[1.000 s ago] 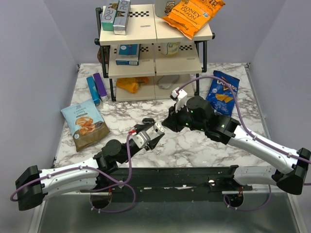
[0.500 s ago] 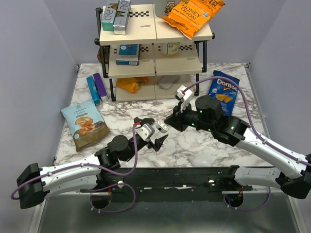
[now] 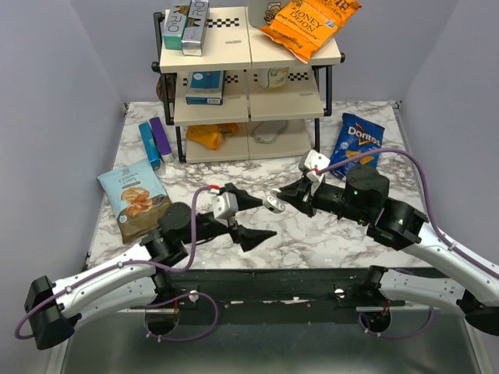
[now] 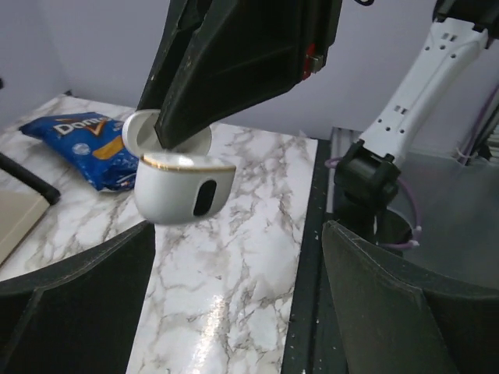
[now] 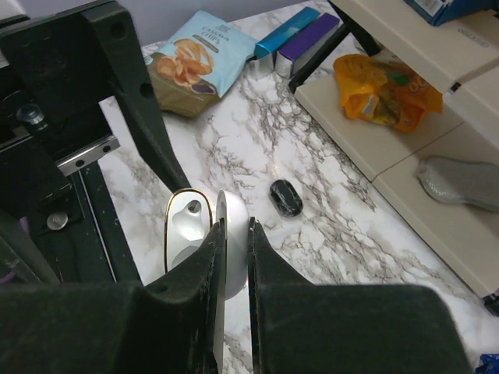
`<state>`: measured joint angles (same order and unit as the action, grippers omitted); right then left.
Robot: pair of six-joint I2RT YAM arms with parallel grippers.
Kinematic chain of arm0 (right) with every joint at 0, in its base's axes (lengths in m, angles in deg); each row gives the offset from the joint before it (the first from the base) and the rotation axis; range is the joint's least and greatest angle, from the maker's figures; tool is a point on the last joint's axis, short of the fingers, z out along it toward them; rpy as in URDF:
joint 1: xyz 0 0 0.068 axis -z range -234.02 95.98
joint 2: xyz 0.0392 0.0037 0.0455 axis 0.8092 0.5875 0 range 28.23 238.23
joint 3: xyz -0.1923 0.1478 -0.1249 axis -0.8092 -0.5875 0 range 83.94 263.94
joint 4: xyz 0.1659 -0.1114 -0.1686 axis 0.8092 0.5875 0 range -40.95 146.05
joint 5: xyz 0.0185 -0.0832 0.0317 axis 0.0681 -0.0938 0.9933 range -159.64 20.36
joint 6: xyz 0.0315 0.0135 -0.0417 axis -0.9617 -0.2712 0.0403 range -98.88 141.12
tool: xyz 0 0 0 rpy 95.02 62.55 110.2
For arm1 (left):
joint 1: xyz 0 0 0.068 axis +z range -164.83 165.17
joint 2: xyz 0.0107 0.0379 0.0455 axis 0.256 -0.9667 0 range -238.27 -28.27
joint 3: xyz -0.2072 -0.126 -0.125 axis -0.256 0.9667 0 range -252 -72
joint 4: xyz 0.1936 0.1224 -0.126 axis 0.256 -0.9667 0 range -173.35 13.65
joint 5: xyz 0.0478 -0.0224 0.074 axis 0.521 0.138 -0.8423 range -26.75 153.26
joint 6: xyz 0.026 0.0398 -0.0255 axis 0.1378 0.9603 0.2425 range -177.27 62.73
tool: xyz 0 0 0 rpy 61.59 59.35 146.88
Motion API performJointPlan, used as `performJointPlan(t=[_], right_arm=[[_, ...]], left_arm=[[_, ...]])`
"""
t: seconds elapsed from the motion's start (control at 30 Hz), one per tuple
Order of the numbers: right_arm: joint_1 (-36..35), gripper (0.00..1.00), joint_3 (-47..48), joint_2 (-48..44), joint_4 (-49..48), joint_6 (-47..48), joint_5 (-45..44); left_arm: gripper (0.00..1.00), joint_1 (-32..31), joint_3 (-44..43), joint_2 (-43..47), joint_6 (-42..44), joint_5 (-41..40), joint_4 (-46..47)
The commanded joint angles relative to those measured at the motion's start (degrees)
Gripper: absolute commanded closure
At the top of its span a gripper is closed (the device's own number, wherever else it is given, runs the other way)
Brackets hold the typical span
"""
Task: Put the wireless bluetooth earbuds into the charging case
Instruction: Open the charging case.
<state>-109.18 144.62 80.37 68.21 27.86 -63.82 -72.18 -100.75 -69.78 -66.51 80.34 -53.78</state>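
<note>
The white charging case (image 5: 185,227) hangs open above the marble, its gold-rimmed wells showing no bud inside. My right gripper (image 5: 234,227) is shut on the case's flipped-up lid (image 5: 235,212). In the top view the case (image 3: 273,203) sits at the tip of the right gripper (image 3: 282,199). One small black object (image 5: 286,197) lies on the marble just beyond the case. No earbud is in view. My left gripper (image 3: 265,216) is wide open and empty, just left of and below the case (image 4: 183,187). Its fingers (image 4: 390,296) frame the case.
A three-tier shelf rack (image 3: 249,93) with snack bags and boxes stands at the back. A blue Doritos bag (image 3: 357,148) lies at the right. A cassava chips bag (image 3: 134,196) and blue and purple tubes (image 3: 154,140) lie at the left.
The left gripper has let go of the case and opened wide. The right gripper has carried the case to the right.
</note>
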Motion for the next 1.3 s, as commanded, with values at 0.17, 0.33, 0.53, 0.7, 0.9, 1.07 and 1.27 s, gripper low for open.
performJointPlan(t=[0.17,0.33,0.53,0.7,0.9,1.07,1.27], right_arm=[[-0.6,0.99,2.3,0.2,2.5,3.0,11.1],[-0.7,0.99,1.6,0.4,3.1,3.1,12.2],[-0.8,0.99,1.4,0.9,3.2,3.5,11.1],[-0.9,0.99,1.5,1.6,3.2,3.5,11.0],[-1.0,0.99,2.0,2.4,3.1,3.2,11.0],[-0.9,0.99,2.2,3.1,3.2,3.2,11.1],[-1.1,0.99,2.5,3.3,3.4,3.2,11.1]], left_arm=[[0.23,9.4,-5.8,-11.0,-8.0,28.0,4.9],[0.31,9.7,-6.1,-11.9,-8.3,28.2,7.0],[0.36,10.0,-5.7,-11.6,-10.0,27.9,8.3],[0.39,10.0,-5.9,-11.4,-10.1,27.4,8.2],[0.42,10.0,-5.6,-11.7,-9.3,26.3,7.3],[0.49,10.0,-5.5,-12.0,-8.8,26.0,7.1],[0.64,9.9,-5.5,-12.6,-8.4,26.9,6.7]])
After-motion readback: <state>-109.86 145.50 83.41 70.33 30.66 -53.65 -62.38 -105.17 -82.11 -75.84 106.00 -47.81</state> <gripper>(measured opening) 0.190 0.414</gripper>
